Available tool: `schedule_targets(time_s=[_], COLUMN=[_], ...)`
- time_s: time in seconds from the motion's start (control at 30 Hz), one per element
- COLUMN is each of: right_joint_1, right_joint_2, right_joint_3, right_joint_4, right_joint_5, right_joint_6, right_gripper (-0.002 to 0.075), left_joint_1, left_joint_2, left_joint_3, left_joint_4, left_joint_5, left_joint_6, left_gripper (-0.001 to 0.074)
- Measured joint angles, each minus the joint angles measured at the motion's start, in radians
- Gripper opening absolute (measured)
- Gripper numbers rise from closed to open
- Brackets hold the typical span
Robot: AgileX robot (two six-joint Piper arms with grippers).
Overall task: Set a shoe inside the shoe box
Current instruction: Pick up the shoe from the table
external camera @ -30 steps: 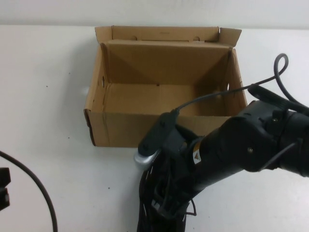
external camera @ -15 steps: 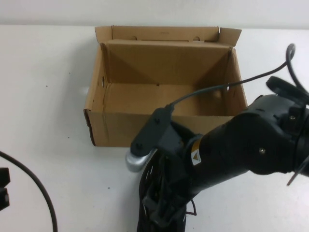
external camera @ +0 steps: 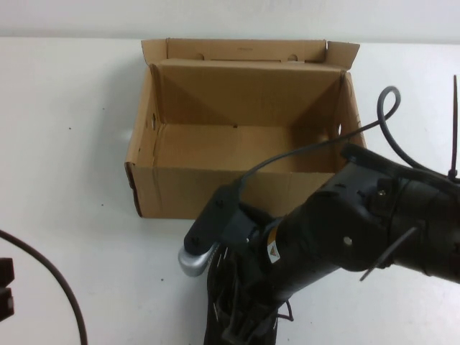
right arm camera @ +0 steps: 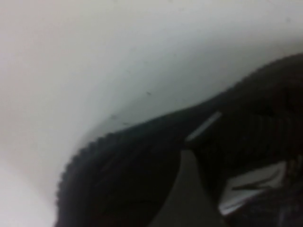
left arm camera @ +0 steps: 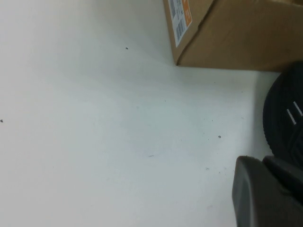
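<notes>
The right gripper (external camera: pixel 241 320) is reaching down onto the shoe (external camera: pixel 223 302) at the bottom centre of the high view, just in front of the shoe box (external camera: pixel 215 190) on the white desk (external camera: pixel 72 144). Whether it is closed on the shoe cannot be told; the arm is hiding it. The box is sitting open and empty in the upper centre. The left gripper (external camera: pixel 6 287) is held above the desk, out of the high view, closed and empty. A firm hold and a lift clear of the near wall are probably needed.
</notes>
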Motion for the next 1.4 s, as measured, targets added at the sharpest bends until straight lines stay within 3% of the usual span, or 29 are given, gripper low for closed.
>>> schedule_targets(time_s=[0.27,0.43,1.4], right_joint_1=[0.002,0.002,0.002], right_joint_2=[-0.025,-0.050,-0.053], right_joint_3=[0.000,-0.009,-0.046], right_joint_4=[-0.227,-0.284,-0.187], right_joint_5=[0.055,0.062,0.040], right_joint_6=[0.189,0.219,0.233], right_gripper=[0.0449,0.0449,0.0449], left_joint_1=[0.000,0.000,0.000], left_joint_2=[0.000,0.000,0.000], left_joint_3=[0.000,0.000,0.000], left_joint_4=[0.000,0.000,0.000], left_joint_5=[0.006,0.006,0.006], left_joint_6=[0.000,0.000,0.015], left_gripper=[-0.0002,-0.0002,-0.0003])
